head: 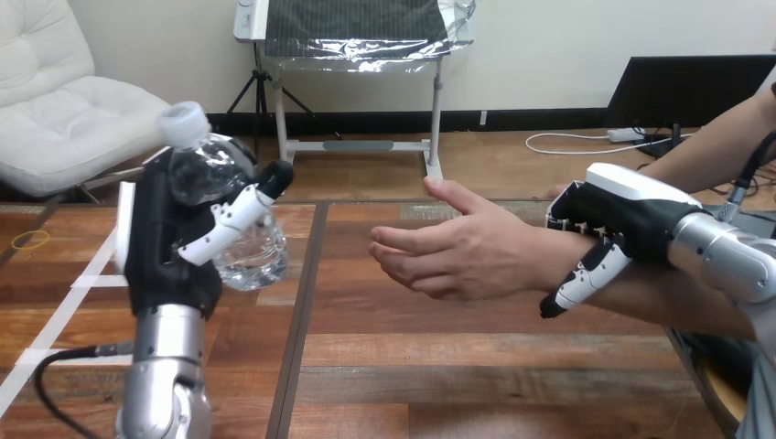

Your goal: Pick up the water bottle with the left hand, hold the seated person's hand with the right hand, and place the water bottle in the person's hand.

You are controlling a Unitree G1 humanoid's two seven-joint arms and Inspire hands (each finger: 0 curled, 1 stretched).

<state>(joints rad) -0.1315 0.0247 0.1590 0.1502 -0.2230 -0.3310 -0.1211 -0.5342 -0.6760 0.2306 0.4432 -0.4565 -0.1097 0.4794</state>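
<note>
clear thin plastic, so the water bottle (pixel 249 261) will probably dent if squeezed hard, and it looks slick and fairly light. left hand (pixel 169 247) is wrapped round its upper body, holding it upright off the counter (pixel 439 366), white cap (pixel 186 122) on top. right hand (pixel 622 215) is curled over the person's wrist (pixel 540 261). the person's hand (pixel 458 251) waits open, near the bottle but apart. i'd keep the grip mid-body, not on the cap.

Grips the water bottle (pixel 245 254) in the left hand (pixel 160 242), fingers and thumb curled round it, silver forearm upright. Clasps the person's wrist (pixel 542 254) with the right hand (pixel 618 215), fingers curled over it, arm coming in from the right.
</note>
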